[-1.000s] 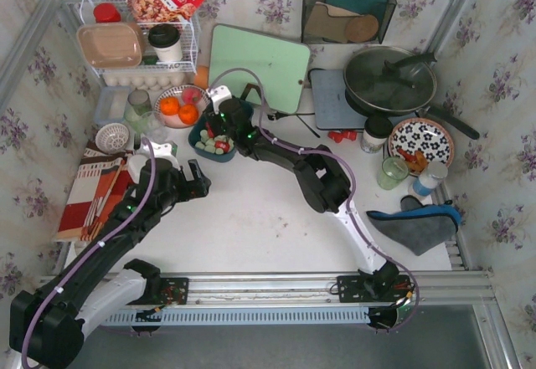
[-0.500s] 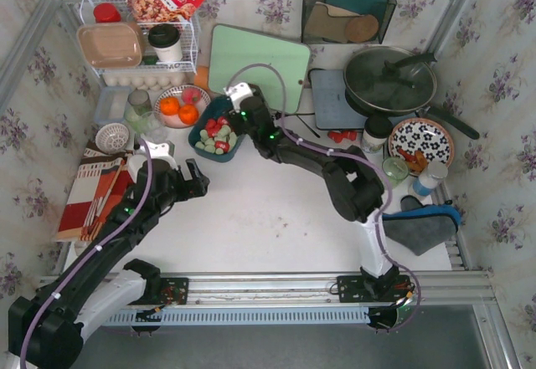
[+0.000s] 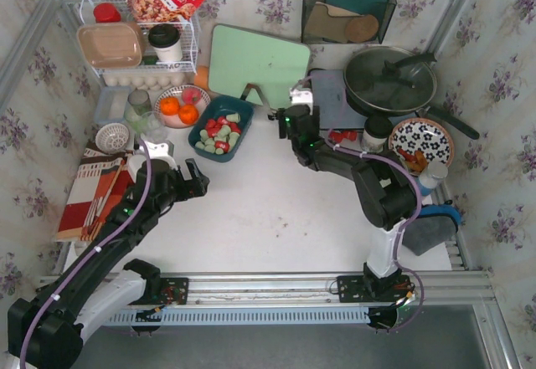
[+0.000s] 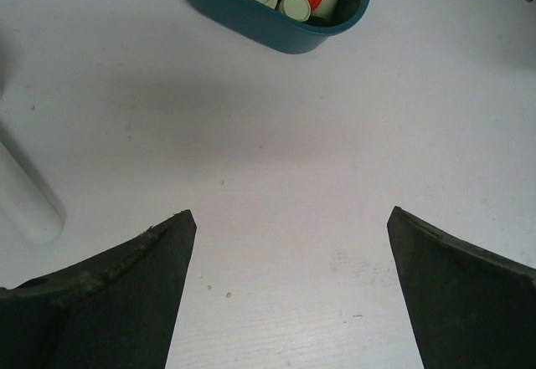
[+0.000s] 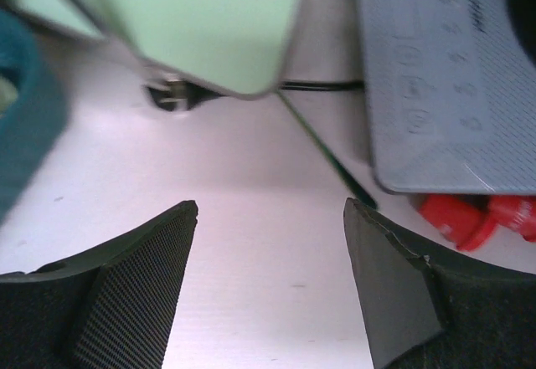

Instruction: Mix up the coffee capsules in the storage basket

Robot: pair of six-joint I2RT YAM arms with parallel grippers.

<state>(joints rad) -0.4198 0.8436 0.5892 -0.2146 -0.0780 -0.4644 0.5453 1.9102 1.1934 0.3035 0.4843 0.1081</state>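
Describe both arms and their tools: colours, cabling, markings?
Both the left arm and the right arm are black, with a white link near the base. A lilac cable runs along each. The left tool and right tool each have two wedge-shaped matte-black fingers. The right's have a fine grid texture. No readable markings.

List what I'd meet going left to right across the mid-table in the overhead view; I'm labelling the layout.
White strainer → oranges → storage basket holding coffee capsules → right claw → loose red capsules → patterned plate.
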